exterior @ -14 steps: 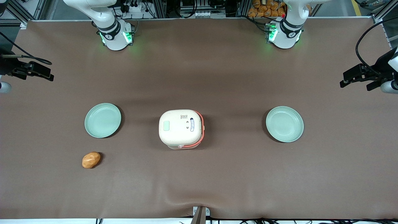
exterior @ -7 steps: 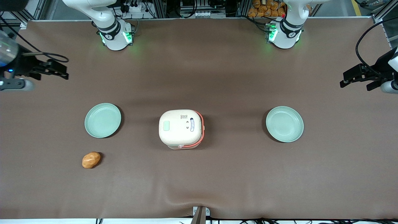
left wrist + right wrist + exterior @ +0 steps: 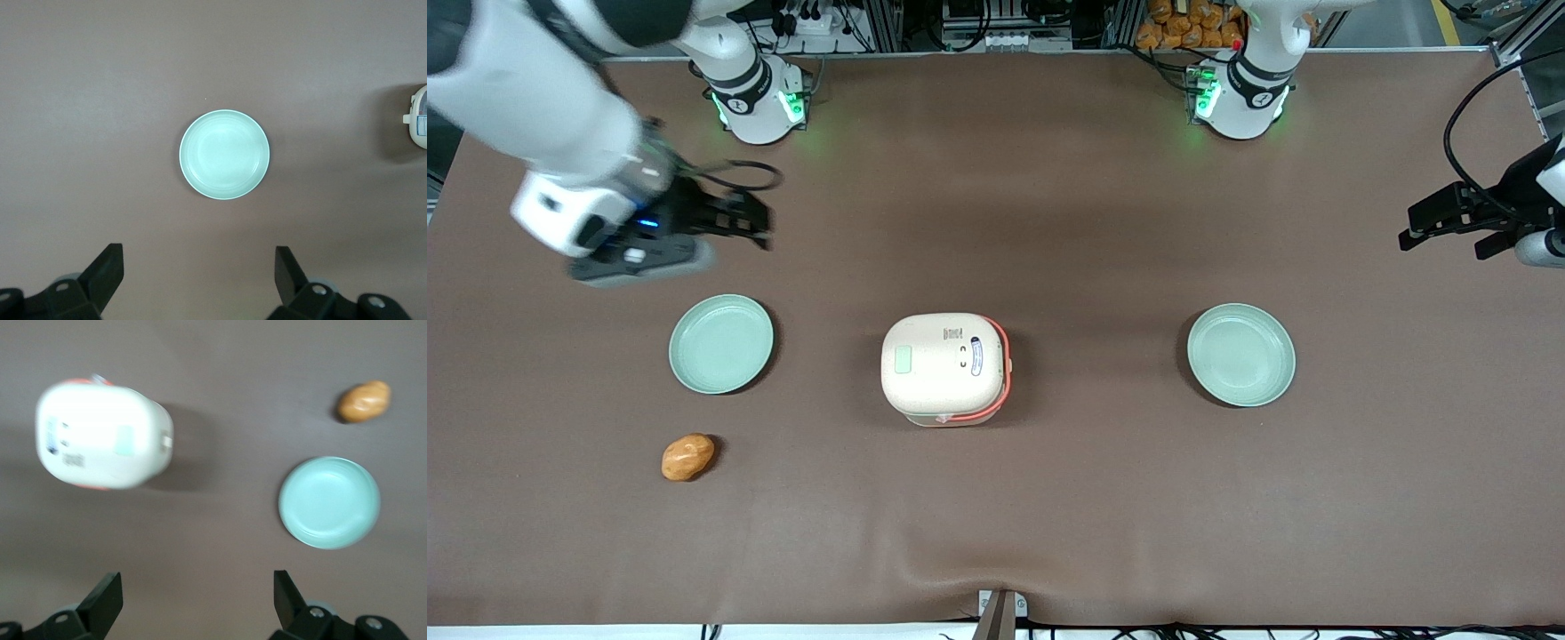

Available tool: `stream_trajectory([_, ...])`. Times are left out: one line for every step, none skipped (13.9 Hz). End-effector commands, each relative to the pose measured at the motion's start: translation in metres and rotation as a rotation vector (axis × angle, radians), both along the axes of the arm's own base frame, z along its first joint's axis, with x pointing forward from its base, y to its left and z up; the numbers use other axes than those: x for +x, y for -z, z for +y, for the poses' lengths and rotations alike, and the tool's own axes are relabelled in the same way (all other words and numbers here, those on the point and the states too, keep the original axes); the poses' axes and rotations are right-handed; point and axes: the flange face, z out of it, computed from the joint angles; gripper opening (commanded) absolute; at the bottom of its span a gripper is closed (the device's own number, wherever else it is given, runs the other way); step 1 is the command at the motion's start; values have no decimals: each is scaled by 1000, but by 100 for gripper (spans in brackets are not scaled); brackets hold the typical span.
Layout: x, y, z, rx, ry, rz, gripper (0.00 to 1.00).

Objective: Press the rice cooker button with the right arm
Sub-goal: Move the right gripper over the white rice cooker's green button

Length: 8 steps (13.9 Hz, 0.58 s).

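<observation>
Swung inward, the spread tool (image 3: 758, 222) hangs well apart from the cream rice cooker (image 3: 945, 367) and its green button (image 3: 903, 359).

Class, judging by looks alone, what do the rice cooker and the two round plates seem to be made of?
Rice cooker: probably matte cream plastic, smooth and moulded. Plates: pale green, soft sheen, moulded rings; plastic or melamine, though glazed ceramic is possible. The gripper hovers open, farther from the front camera than the working-arm-end plate.
</observation>
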Motion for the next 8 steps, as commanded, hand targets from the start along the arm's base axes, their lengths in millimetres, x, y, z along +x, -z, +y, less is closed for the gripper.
stream_trajectory([10,41,48,4,13,17,100])
stream_trajectory([14,59,57,7,18,42,90])
stream_trajectory([17,76,67,17,22,67,69])
stream_trajectory([21,92,71,22,27,87,52])
stream_trajectory([23,104,78,21,22,87,38])
stream_trajectory([28,114,82,24,23,75,30])
stream_trajectory([35,125,85,32,29,59,24])
stream_trajectory([41,135,88,38,34,45,20])
